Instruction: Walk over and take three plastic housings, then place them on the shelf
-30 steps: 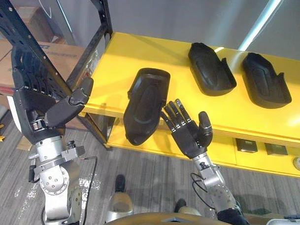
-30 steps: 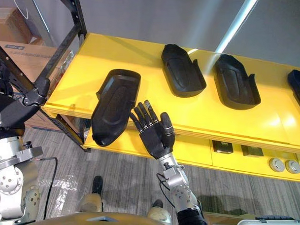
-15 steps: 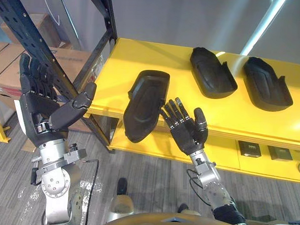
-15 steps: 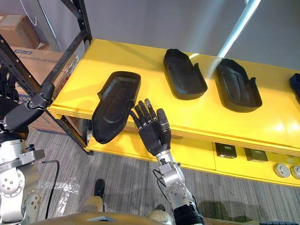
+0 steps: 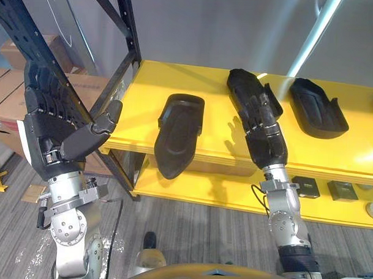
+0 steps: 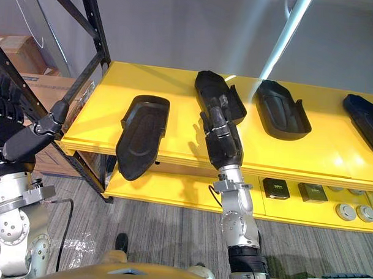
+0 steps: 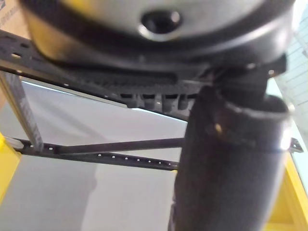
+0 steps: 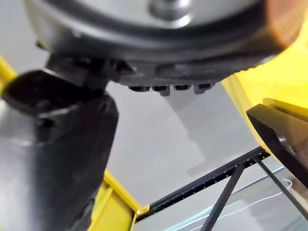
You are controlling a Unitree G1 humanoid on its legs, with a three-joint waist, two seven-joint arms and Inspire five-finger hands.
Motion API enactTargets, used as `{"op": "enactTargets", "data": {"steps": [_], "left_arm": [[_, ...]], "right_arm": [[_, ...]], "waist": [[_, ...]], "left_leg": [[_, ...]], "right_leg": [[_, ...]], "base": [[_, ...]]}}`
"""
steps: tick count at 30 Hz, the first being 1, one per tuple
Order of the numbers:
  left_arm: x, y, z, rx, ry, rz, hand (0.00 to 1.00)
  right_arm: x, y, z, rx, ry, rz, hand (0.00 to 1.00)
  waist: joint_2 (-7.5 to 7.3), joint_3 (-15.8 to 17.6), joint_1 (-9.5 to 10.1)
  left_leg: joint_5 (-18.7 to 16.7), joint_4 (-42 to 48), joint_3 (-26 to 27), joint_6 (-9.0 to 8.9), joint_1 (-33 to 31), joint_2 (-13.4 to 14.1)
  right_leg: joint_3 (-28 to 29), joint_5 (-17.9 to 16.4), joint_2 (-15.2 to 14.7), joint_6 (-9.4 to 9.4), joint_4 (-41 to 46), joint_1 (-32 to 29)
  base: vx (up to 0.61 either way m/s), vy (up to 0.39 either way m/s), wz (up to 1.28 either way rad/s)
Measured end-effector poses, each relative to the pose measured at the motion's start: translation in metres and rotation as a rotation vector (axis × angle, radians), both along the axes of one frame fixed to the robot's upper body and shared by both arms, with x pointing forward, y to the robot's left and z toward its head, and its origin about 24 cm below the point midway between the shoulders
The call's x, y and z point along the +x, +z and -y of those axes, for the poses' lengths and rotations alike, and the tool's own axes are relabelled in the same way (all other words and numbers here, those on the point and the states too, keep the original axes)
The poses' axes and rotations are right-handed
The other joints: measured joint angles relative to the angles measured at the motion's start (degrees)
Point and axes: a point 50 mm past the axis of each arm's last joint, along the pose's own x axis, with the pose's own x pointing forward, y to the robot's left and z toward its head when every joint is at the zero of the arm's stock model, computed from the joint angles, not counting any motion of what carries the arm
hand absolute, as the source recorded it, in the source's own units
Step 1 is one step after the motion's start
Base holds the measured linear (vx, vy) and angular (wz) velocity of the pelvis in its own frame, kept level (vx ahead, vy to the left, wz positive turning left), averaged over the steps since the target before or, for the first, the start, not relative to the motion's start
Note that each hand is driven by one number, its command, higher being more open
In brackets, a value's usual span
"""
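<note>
Three black plastic housings lie on the yellow shelf: the left housing overhangs the front edge, the middle housing and the right housing sit further back. My right hand is raised upright, fingers straight and open, its thumb side towards me. Its fingertips overlap the near end of the middle housing; I cannot tell whether they touch. My left hand is held up at the far left, open and holding nothing, its thumb sticking out.
A black rack upright stands at the shelf's left end, close to my left hand. Cardboard boxes sit behind it. Another housing lies at the far right. A lower yellow shelf holds small dark items.
My right hand has risen from beside the left housing and turned somewhat, now in front of the middle housing. The left hand has hardly moved. The view has shifted slightly.
</note>
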Motion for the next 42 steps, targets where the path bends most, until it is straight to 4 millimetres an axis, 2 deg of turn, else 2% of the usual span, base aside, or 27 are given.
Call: {"op": "enactTargets", "data": {"steps": [4,6,9,10,11,13,18,23,24,29,34,42], "left_arm": [[0.001,-0.002,0.0,-0.001,-0.007,-0.029,1.0],[0.002,-0.003,0.0,0.0,-0.007,-0.035,1.0],[0.002,-0.003,-0.001,0.003,-0.011,-0.039,1.0],[0.002,-0.003,-0.001,0.01,-0.015,-0.044,1.0],[0.002,-0.003,-0.002,0.014,-0.016,-0.045,1.0],[0.002,-0.003,-0.004,0.026,-0.02,-0.056,1.0],[0.0,-0.014,-0.002,0.013,-0.05,-0.113,1.0],[0.003,-0.019,-0.001,0.02,-0.074,-0.143,1.0],[0.003,-0.019,-0.002,0.019,-0.079,-0.142,1.0],[0.005,-0.015,-0.004,0.033,-0.101,-0.136,1.0],[0.006,-0.016,-0.005,0.05,-0.106,-0.143,1.0],[0.008,-0.018,-0.007,0.047,-0.1,-0.152,1.0]], "right_arm": [[0.002,0.035,0.01,-0.206,-0.035,0.133,1.0],[0.002,0.062,0.02,-0.471,-0.087,0.23,1.0],[0.007,0.084,0.029,-0.748,-0.135,0.295,1.0],[0.011,0.096,0.035,-0.962,-0.19,0.331,1.0],[0.013,0.1,0.038,-1.057,-0.221,0.346,1.0],[0.022,0.113,0.051,-1.351,-0.303,0.392,1.0],[0.041,0.127,0.074,-1.754,-0.435,0.458,1.0],[0.043,0.121,0.085,-2.008,-0.442,0.564,1.0],[0.044,0.118,0.083,-2.052,-0.411,0.596,1.0],[0.046,0.102,0.071,-2.044,-0.277,0.67,1.0],[0.05,0.087,0.068,-2.054,-0.184,0.649,1.0],[0.048,0.088,0.054,-2.028,-0.097,0.763,1.0]], "waist": [[-0.13,-0.13,-0.13],[-0.41,-0.33,-0.21],[-0.9,-0.64,-0.7],[-1.21,-0.93,-1.15],[-1.36,-1.12,-1.22],[-1.74,-1.31,-1.26],[-1.81,-1.32,-0.9],[-2.04,-1.18,0.27],[-2.05,-1.17,0.4],[-2.23,-1.06,1.38],[-2.33,-0.87,2.89],[-2.92,0.24,3.65]], "left_leg": [[-0.06,0.0,0.04,-0.06,-0.01,0.0],[-0.04,0.0,0.16,-0.05,-0.15,-0.02],[0.05,0.0,0.21,0.07,-0.24,-0.03],[0.08,0.0,0.2,0.11,-0.52,-0.03],[0.18,0.0,0.17,0.22,-0.77,-0.03],[0.22,0.0,0.15,0.27,-0.97,-0.11],[0.23,-0.01,-0.22,0.26,-1.09,-0.16],[0.33,-0.02,-1.61,0.3,-1.46,-0.36],[0.35,-0.02,-1.8,0.31,-1.47,-0.42],[0.63,-0.05,-2.65,0.4,-1.85,-0.59],[0.64,-0.05,-3.38,0.31,-1.9,-0.9],[0.64,-0.05,-3.89,0.32,-1.92,-1.37]], "right_leg": [[0.03,0.1,0.03,0.09,-0.6,0.06],[0.08,0.41,0.06,0.07,-0.97,0.05],[0.08,0.62,0.08,0.19,-1.04,0.09],[0.06,0.85,0.09,0.48,-1.08,0.07],[0.02,0.91,0.1,0.45,-1.1,-0.02],[-0.01,1.17,0.11,0.49,-1.43,-0.02],[-0.39,1.2,0.12,0.53,-1.51,0.17],[-1.76,1.11,0.13,0.41,-1.51,0.76],[-1.92,1.09,0.13,0.39,-1.52,0.9],[-2.8,1.02,0.09,0.31,-1.5,1.12],[-3.41,0.94,-0.08,0.22,-1.48,1.55],[-4.07,0.81,-0.44,0.19,-1.73,2.0]], "base": [[-0.05,-0.005,0.0],[0.0,0.0,0.0],[0.0,0.0,0.0],[0.0,0.0,0.0],[0.0,0.0,0.0],[0.0,0.0,0.0],[0.0,-0.005,0.02],[-0.01,-0.013,0.14],[-0.01,-0.011,0.11],[-0.03,-0.009,0.09],[-0.03,-0.003,0.07],[-0.01,0.002,0.03]]}}
